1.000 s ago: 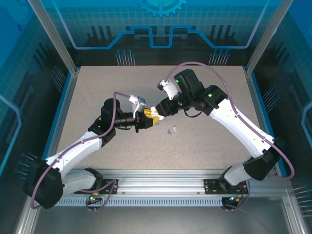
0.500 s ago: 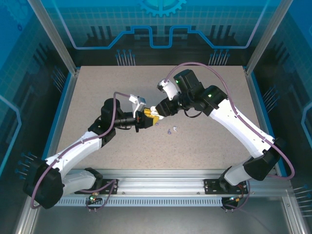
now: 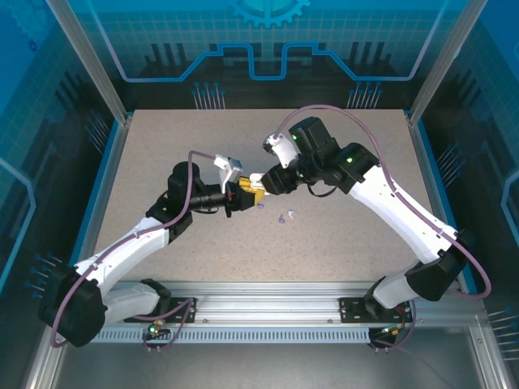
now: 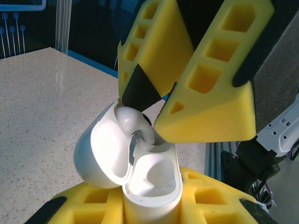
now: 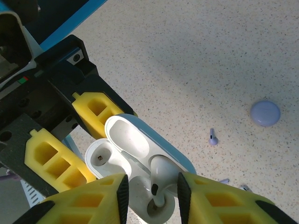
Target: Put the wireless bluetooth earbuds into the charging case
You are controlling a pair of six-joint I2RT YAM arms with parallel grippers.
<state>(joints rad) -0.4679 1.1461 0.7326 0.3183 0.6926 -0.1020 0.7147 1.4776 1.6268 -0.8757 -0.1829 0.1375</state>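
Note:
My left gripper is shut on the base of the white charging case, holding it upright with the lid swung open. In the top view the case sits where both grippers meet above mid-table. One white earbud stands with its stem in the case's right-hand well; the other well shows bare. My right gripper straddles that earbud from above. Its jaws are open, one pad close against the bud and a gap on the other side. More lavender earbuds lie loose on the table.
A flat round purple disc rests on the speckled table beyond the loose earbuds. Blue rails and clear walls edge the tabletop. The two arms cross the near half of the table towards the middle.
Both grippers and the case have stayed in place. The right jaws have narrowed a little around the earbud.

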